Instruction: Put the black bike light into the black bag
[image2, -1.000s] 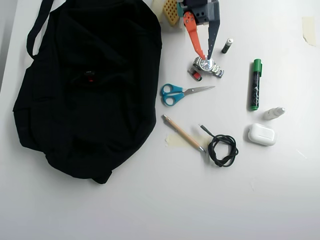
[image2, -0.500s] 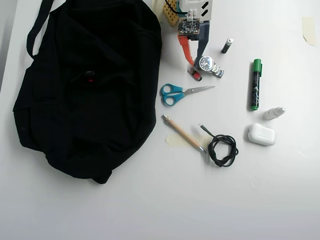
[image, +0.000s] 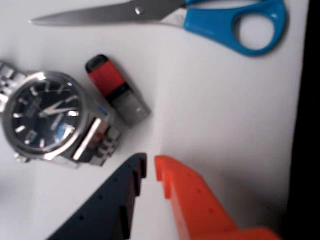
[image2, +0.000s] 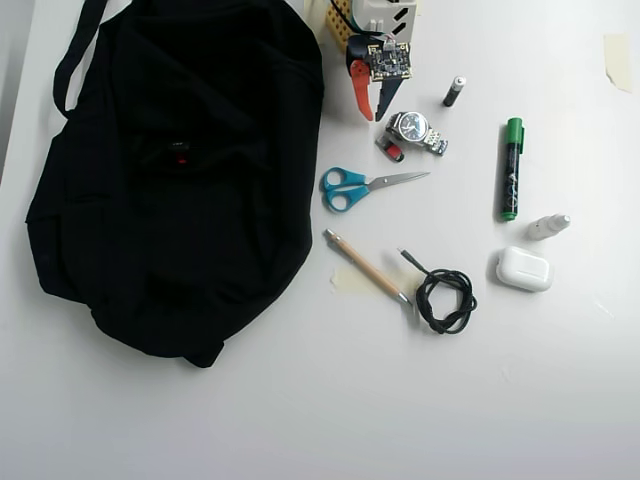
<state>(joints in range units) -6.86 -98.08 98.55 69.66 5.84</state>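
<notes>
The black bag (image2: 170, 180) lies flat on the left of the white table in the overhead view. A small black thing with a red spot (image2: 180, 153) sits on the bag's top; it may be the bike light, I cannot tell for sure. My gripper (image: 151, 164) has one dark blue finger and one orange finger, tips almost touching and nothing between them. In the overhead view the gripper (image2: 373, 112) hangs at the table's top edge, just right of the bag and above the watch.
Next to the gripper lie a steel watch (image: 47, 117) and a small red, black and grey stick (image: 117, 90). Blue-handled scissors (image: 220, 17) lie beyond. A green marker (image2: 511, 168), battery (image2: 454, 91), pencil (image2: 365, 265), coiled cable (image2: 445, 298) and white case (image2: 524, 269) lie to the right.
</notes>
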